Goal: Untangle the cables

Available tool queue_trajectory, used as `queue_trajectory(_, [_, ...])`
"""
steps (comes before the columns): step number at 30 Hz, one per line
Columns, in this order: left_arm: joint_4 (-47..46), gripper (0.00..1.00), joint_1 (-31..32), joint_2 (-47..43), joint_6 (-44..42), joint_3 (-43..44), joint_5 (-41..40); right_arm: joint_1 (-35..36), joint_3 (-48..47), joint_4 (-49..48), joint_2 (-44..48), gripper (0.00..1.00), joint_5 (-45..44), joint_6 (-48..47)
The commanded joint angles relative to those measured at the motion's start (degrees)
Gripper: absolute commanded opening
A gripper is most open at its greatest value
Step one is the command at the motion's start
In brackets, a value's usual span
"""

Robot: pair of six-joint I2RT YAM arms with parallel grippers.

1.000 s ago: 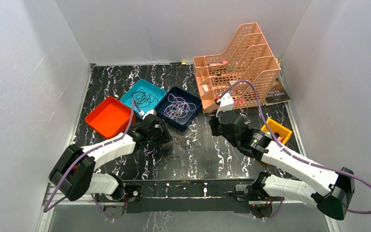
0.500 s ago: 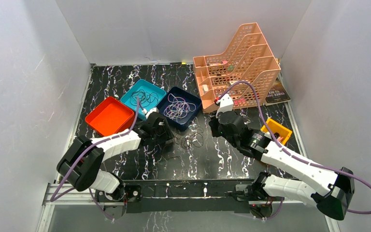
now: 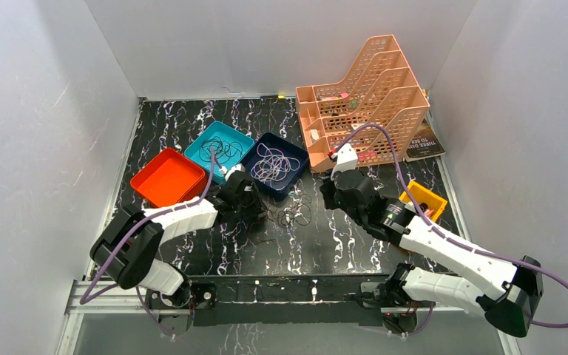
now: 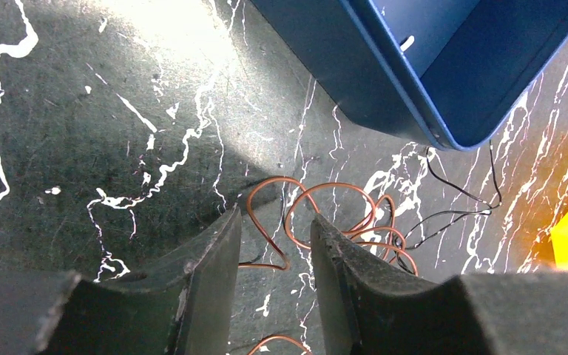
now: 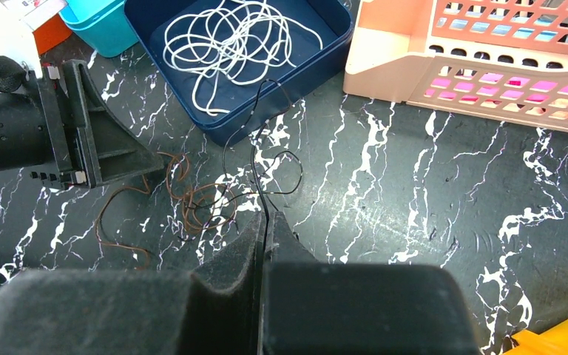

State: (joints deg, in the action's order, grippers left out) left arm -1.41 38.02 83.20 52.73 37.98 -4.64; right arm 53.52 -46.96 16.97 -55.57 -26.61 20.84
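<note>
Straddling one loop of the thin brown wiry cables (image 4: 373,233), the left gripper (image 4: 275,222) stands tips-down on the black white-veined marble tabletop (image 4: 81,111). Its two dark fingers are a narrow gap apart, and the strand between them is not pinched. The rest of the brown tangle lies just ahead and to the right of its tips. Beyond that is a corner of the navy-blue square plastic tray (image 4: 384,74). The right gripper (image 5: 265,218) is closed, finger against finger, and a thin black wiry cable (image 5: 258,181) runs straight out of the seam as if clamped there. Ahead of it, the navy tray holds whitish looping cables (image 5: 222,41). The peach slotted plastic file rack (image 5: 488,66) stands ahead to its right.
</note>
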Motion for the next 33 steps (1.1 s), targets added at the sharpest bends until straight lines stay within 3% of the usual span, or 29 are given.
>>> queue_trajectory(1, [-1.1,0.37,0.4,0.1,0.5,-0.4,1.1,-0.3,-0.1,-2.2,0.4,0.0,-0.2,0.5])
queue_trajectory(22, [-1.7,0.38,1.2,-0.5,2.5,-3.3,2.9,-0.5,0.2,-2.6,0.2,0.0,0.2,0.7])
queue_trajectory(28, [-1.7,0.32,1.2,0.5,2.0,-2.4,2.6,-0.5,0.1,-2.6,0.0,0.0,0.3,0.7])
queue_trajectory(33, [-1.0,0.19,1.2,0.1,1.4,-1.6,1.8,-0.5,0.3,-2.6,0.0,0.0,0.5,0.8])
